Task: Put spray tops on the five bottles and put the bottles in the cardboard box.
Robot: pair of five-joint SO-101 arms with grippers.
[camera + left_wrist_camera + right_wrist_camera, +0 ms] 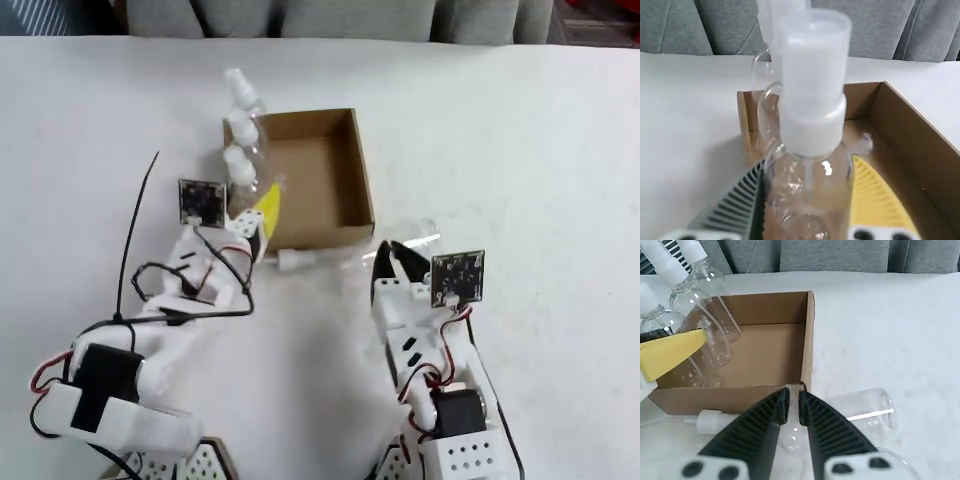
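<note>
My left gripper [805,220] is shut on a clear bottle [807,185] with a white spray top [812,80], held upright at the left wall of the cardboard box [335,165]. Two more topped bottles [240,110] stand just beyond it along that wall. Its yellow finger [670,354] appears in the right wrist view. A loose spray top [293,260] lies on the table in front of the box. My right gripper [392,255] sits low beside it, its black fingers [765,425] closed to a thin slit. A topless clear bottle [865,410] lies just past it.
The box's near wall [730,397] stands right in front of the right gripper. White table stretches open to the right [530,170] and behind the box. Grey chairs [920,30] line the far edge.
</note>
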